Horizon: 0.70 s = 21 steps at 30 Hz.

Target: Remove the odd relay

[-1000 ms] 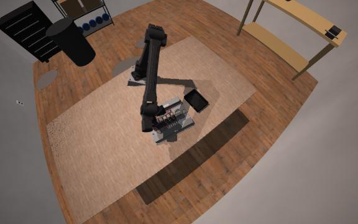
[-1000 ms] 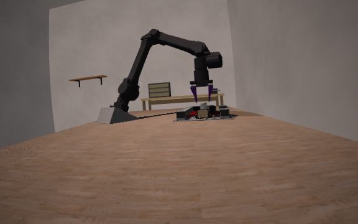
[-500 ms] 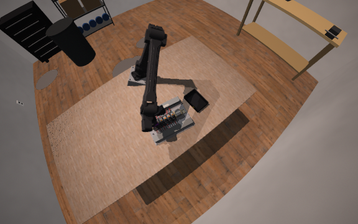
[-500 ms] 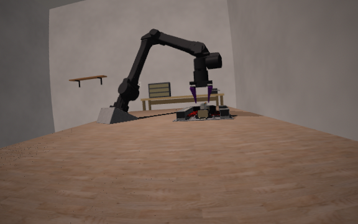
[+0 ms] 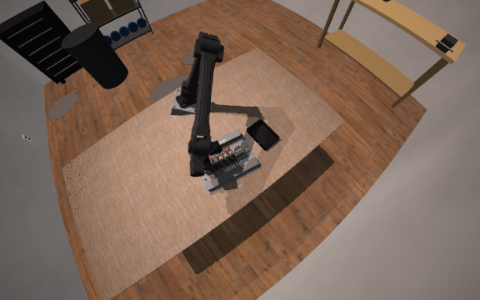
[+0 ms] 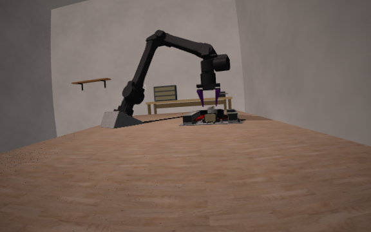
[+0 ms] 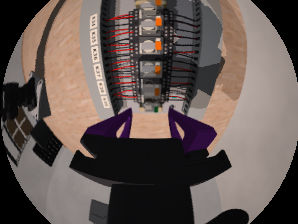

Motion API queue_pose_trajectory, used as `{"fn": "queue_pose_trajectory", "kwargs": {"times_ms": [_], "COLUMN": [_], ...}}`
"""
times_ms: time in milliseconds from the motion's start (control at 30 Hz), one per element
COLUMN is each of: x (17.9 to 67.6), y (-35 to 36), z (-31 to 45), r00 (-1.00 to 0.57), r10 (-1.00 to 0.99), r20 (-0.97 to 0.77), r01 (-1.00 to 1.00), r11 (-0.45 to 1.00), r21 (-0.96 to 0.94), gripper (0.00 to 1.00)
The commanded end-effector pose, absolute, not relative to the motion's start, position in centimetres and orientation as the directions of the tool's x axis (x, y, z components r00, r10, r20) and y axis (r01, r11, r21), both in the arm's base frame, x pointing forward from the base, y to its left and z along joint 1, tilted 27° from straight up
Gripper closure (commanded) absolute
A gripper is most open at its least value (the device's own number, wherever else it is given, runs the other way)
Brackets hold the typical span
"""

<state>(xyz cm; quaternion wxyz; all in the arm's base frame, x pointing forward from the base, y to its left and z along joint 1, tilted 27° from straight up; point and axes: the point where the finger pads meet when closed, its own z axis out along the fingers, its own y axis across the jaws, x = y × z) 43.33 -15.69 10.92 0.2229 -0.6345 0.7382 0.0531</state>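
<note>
A grey panel (image 5: 237, 160) on the bench carries a row of relays in sockets with red wiring. In the wrist view several relays (image 7: 150, 46) have orange test buttons; the nearest relay (image 7: 152, 104) has a green button. My gripper (image 7: 150, 111) with purple fingers is open and empty, hovering straight above the green-button relay, one finger on each side. In the exterior view the gripper (image 6: 209, 102) hangs a little above the panel (image 6: 211, 117). The black tray (image 5: 263, 135) stands open side up just beyond the panel.
The arm's base (image 5: 183, 100) sits behind the panel on the bench. A black bin (image 5: 95, 56), a black drawer cabinet (image 5: 36, 39) and a wooden table (image 5: 394, 37) stand far off on the floor.
</note>
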Motion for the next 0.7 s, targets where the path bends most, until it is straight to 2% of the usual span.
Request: {"fn": "queue_pose_trajectory", "kwargs": {"times_ms": [0,667], "x": [44.12,44.27], "y": [-15.86,-15.94], "z": [12.60,12.71], "r00": [-0.086,-0.086], "r10": [-0.920,-0.920], "r20": [-0.382,-0.382], "r01": [-0.951,-0.951], "r11": [0.190,0.190], "r21": [-0.243,-0.244], "gripper": [0.41,0.41]}}
